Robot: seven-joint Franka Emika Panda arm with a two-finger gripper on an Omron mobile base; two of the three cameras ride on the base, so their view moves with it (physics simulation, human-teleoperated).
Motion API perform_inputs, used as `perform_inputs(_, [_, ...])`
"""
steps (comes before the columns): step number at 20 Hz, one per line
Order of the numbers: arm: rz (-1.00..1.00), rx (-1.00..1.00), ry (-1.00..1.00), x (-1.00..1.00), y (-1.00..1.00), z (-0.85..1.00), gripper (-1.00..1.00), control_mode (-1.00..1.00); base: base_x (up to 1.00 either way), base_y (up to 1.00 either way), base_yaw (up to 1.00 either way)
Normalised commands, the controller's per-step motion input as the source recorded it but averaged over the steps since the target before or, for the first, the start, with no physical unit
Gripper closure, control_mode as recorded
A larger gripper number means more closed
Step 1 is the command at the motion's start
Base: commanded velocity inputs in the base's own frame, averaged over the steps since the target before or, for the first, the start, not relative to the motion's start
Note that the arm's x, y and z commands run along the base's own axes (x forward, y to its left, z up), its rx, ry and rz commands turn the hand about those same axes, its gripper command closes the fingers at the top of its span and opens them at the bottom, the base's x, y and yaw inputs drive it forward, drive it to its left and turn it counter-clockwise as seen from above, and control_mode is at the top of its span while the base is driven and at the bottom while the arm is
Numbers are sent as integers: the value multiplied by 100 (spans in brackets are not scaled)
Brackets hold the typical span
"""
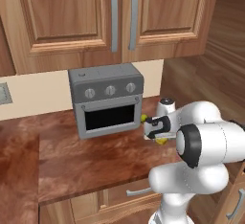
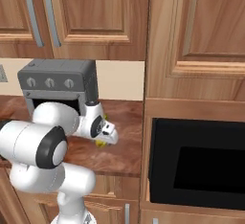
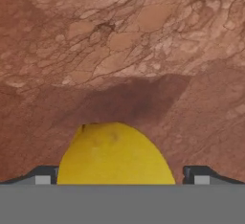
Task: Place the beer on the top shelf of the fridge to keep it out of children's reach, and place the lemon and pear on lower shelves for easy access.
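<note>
The claw (image 3: 122, 177) stands wide open, one dark finger tip (image 3: 45, 174) at each side of the lemon (image 3: 116, 154), which sits between them at the bottom of the hand view. Whether the tips touch the fruit cannot be told; a small gap seems to show on each side. The lemon lies on the reddish-brown marble table (image 3: 124, 50), with a dark shadow on the stone just beyond it.

From the base views, the hand is low over the table (image 1: 86, 156), pointing down, with a bit of yellow showing under it (image 1: 162, 141) and under the hand in the right base view (image 2: 101, 143). A second small yellow spot (image 1: 143, 117) peeks out beside the wrist; what it is cannot be told. The white arm bends at the elbow and reaches forward and down.

Just behind the hand stands a grey toaster oven (image 1: 106, 101) with three knobs, against the wall under wooden cabinets (image 1: 119, 17).
</note>
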Motion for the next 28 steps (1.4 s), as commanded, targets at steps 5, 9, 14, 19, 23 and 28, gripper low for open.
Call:
perform_inputs(5, [0, 0, 13, 5, 0, -39, 100, -100, 0, 0, 0])
perform_inputs(9, [0, 0, 7, -25, 0, -36, 100, -100, 0, 0, 0])
perform_inputs(14, [5, 0, -2, -85, 0, -27, 100, -100, 0, 0, 0])
perform_inputs(19, [11, 0, -35, -100, 2, 15, 100, -100, 0, 0, 0])
perform_inputs(23, [20, 0, -52, -100, 2, 89, 100, -100, 0, 0, 0])
perform_inputs(28, [26, 0, -45, -100, 4, 100, 100, -100, 0, 0, 0])
